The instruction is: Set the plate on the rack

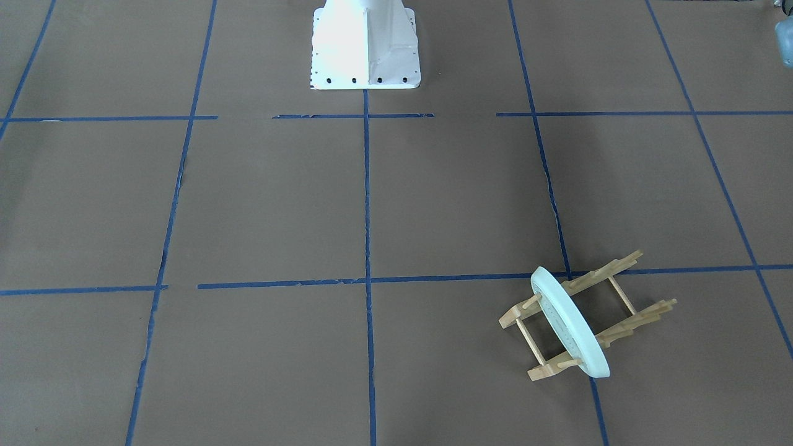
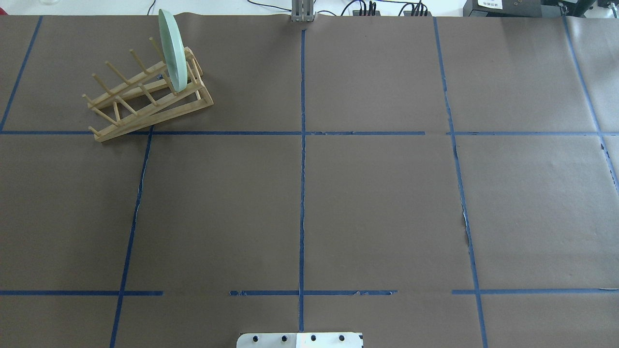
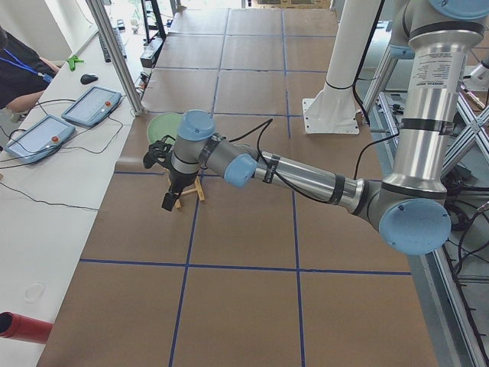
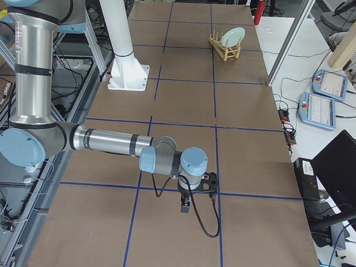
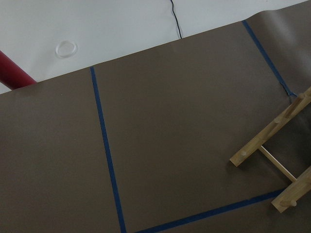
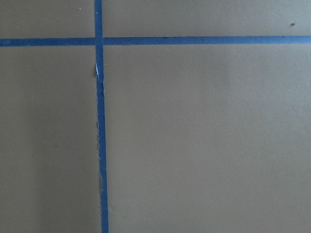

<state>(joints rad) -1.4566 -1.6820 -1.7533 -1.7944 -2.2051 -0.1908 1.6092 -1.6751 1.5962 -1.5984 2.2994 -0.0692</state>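
Plate (image 1: 573, 325): stands on edge in the rack (image 1: 610, 267), wedged between pegs near one end, which keep it upright, so placement looks complete. Left end effector (image 3: 168, 202) hangs just beside the rack, and the right end effector (image 4: 186, 207) is well apart from the rack, over the bench (image 1: 396, 204) — both are spread open.

Overhead and front-facing views face each other, both showing the rack (image 2: 164, 112).
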